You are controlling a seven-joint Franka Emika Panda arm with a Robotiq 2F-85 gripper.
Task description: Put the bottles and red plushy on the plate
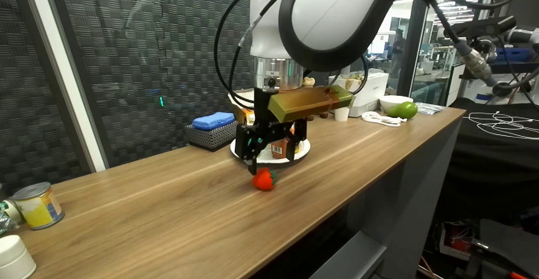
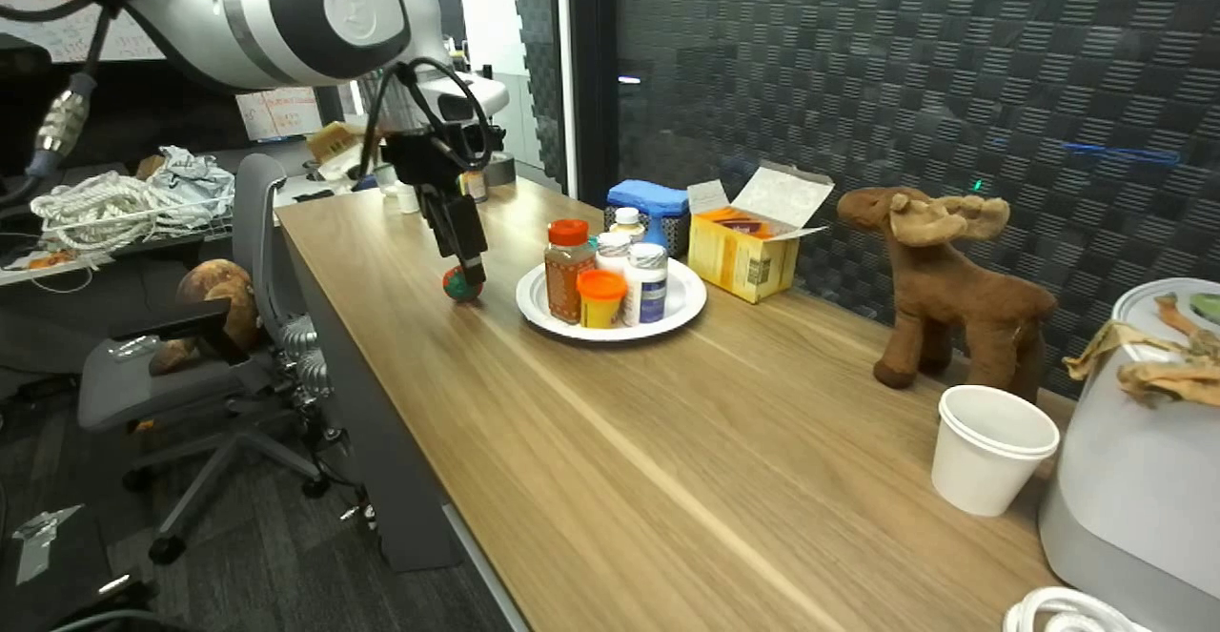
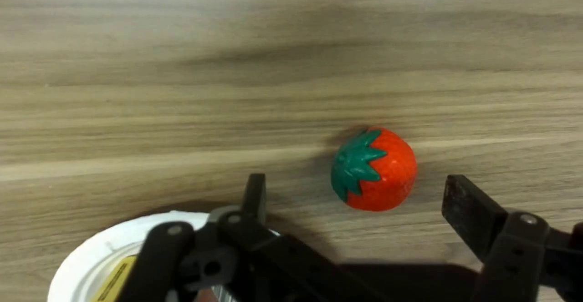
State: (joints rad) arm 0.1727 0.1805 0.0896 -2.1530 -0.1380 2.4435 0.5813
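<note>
The red plushy (image 3: 391,179), a small tomato with a green leafy top, lies alone on the wooden table. In the wrist view it sits in the gap between the spread fingers of my gripper (image 3: 355,186), touching neither. Both exterior views place the fingertips just above and close beside it. Behind it, the round white plate (image 2: 688,303) carries several bottles: a reddish-brown one with a red cap (image 2: 568,275), a white one with a purple label (image 2: 646,284), a yellow one with an orange lid (image 2: 601,300) and more white ones partly hidden. In the wrist view my gripper covers much of the plate.
By the dark wall stand a patterned box with a blue cloth (image 1: 212,121), an open yellow box (image 2: 748,251) and a brown plush moose (image 2: 953,289). Further along are white paper cups (image 2: 991,451). A can (image 1: 38,206) and a white jar (image 1: 14,257) occupy the far end.
</note>
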